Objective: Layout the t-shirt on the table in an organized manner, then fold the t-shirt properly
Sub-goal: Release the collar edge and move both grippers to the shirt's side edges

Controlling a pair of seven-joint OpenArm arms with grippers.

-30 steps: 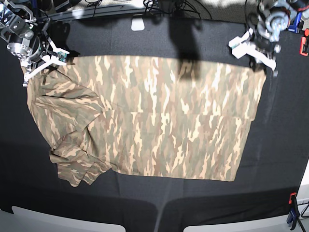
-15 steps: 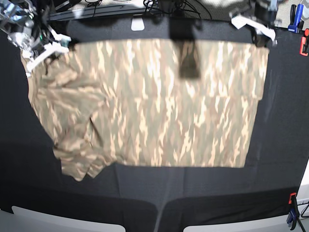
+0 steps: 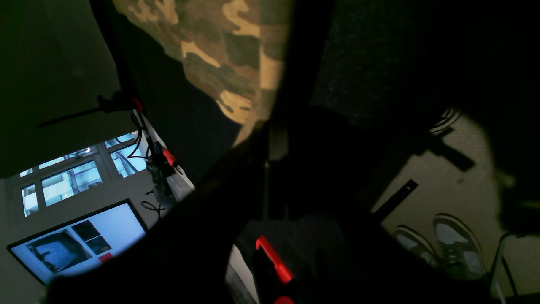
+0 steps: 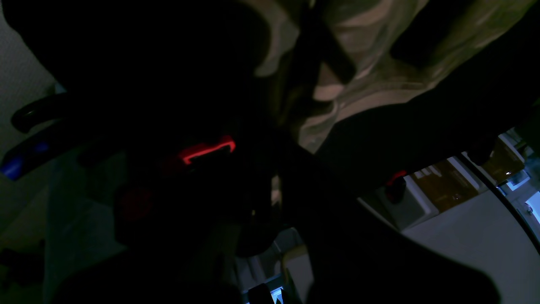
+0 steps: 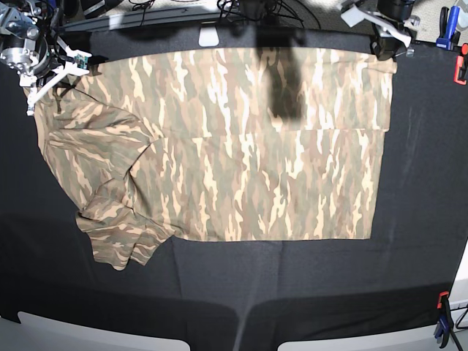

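The camouflage t-shirt (image 5: pixel 241 153) lies spread on the black table (image 5: pixel 424 219), its body flat and its left sleeve area bunched in folds near the lower left. My left gripper (image 5: pixel 389 45) is at the far right corner of the shirt and is shut on its hem. In the left wrist view the t-shirt (image 3: pixel 219 50) narrows down into the left gripper (image 3: pixel 265 126). My right gripper (image 5: pixel 45 86) is at the far left corner, shut on the fabric. The right wrist view shows the t-shirt (image 4: pixel 358 84) creased and pinched in the right gripper (image 4: pixel 295 122).
A white object (image 5: pixel 209 35) sits at the table's far edge. A red clamp (image 5: pixel 461 66) and a blue clamp (image 5: pixel 444 29) are at the far right, and another clamp (image 5: pixel 442 318) is at the near right. Off the table are a monitor (image 3: pixel 80 240) and shoes (image 3: pixel 447 245).
Both grippers have pulled the shirt's far edge toward the table's far side. The whole shirt has slid that way and its top edge is now straighter.
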